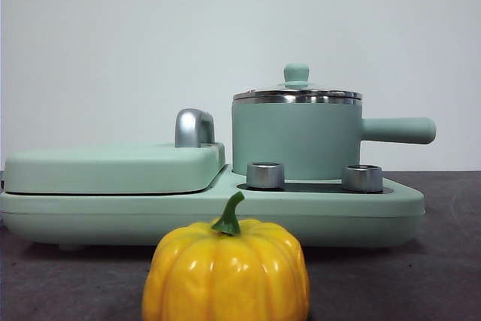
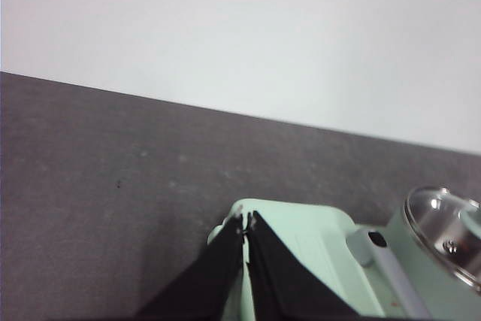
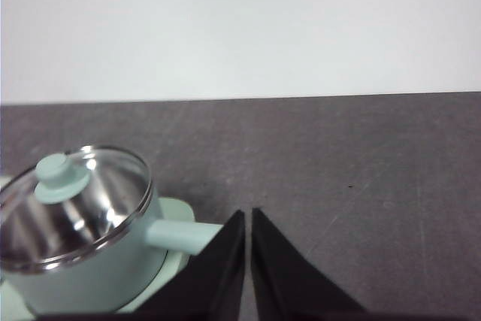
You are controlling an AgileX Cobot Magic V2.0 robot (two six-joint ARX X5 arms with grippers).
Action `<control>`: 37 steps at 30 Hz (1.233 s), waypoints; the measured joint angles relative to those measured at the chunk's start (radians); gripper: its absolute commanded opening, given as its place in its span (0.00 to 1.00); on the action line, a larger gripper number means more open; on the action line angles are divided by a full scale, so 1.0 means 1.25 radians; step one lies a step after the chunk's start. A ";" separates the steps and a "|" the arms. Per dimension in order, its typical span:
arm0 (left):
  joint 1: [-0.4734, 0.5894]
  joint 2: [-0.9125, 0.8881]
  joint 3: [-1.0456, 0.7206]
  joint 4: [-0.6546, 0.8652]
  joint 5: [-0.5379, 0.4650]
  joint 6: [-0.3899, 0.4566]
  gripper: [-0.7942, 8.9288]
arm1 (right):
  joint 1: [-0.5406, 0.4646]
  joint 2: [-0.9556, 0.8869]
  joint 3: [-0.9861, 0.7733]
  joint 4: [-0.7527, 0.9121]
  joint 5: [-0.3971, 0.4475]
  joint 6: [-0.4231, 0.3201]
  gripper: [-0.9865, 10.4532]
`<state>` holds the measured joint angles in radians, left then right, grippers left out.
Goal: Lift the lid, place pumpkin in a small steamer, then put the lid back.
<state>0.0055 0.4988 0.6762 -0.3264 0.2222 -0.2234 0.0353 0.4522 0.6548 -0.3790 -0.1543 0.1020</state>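
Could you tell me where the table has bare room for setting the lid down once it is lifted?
Bare dark table lies beyond the small steamer's handle side, and also either side of the pumpkin. The middle is crowded: the appliance base and its flat cover.

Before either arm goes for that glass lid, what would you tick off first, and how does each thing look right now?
1. Lid seated on the small steamer: ok.
2. Knob free to grab: ok.
3. Pumpkin upright on the table, apart from the appliance base: ok.
4. Left gripper open for grasping: not ok, shut.
5. Right gripper open: not ok, shut.
6. Steamer empty inside: cannot tell.
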 measured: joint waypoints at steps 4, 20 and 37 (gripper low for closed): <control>-0.002 0.078 0.053 -0.046 0.017 0.058 0.09 | 0.000 0.066 0.052 -0.026 -0.041 -0.048 0.10; -0.127 0.277 0.096 -0.089 0.074 0.369 0.09 | 0.101 0.269 0.103 -0.052 -0.128 -0.308 0.10; -0.218 0.283 0.096 -0.083 0.074 0.478 0.34 | 0.246 0.275 0.103 -0.062 -0.128 -0.482 0.28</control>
<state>-0.2668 0.8528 0.7959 -0.4301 0.3141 0.3740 0.3424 0.7959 0.7830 -0.4564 -0.3138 -0.5011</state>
